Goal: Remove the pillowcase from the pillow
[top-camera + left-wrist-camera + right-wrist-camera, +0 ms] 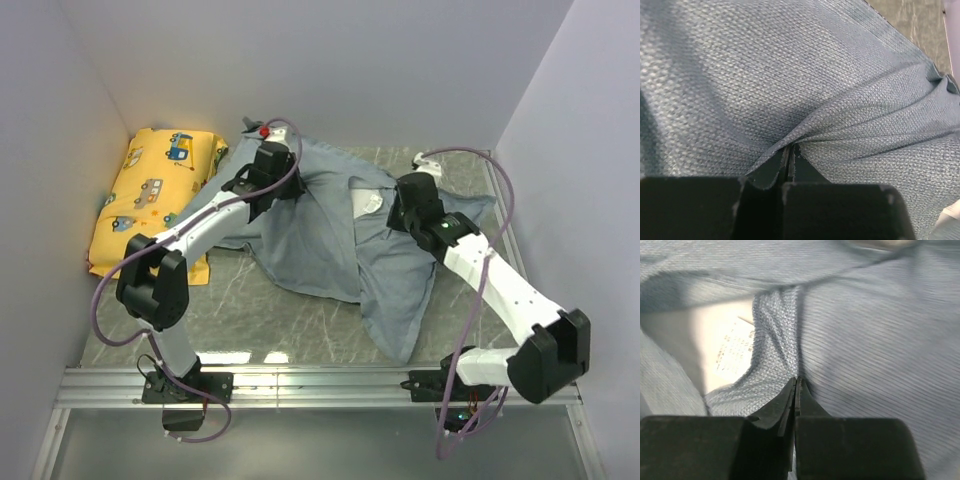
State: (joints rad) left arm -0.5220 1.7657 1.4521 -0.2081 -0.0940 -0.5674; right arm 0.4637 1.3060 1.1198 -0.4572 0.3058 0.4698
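Note:
The grey-blue pillowcase [320,235] lies crumpled across the middle of the table, its lighter inside showing in places. The white pillow [368,203] shows only as a small patch through the fabric; the rest is hidden. In the right wrist view the pillow [715,347] with its printed tag shows at the left. My left gripper [266,186] is shut on a gathered fold of the pillowcase [805,75] near its middle. My right gripper [392,216] is shut on a pillowcase edge [777,340] right beside the exposed pillow.
A yellow vehicle-print cushion [150,200] lies at the far left against the wall. White walls close in the left, back and right sides. A metal rail [320,385] runs along the near edge. Bare marbled tabletop [290,325] shows in front of the fabric.

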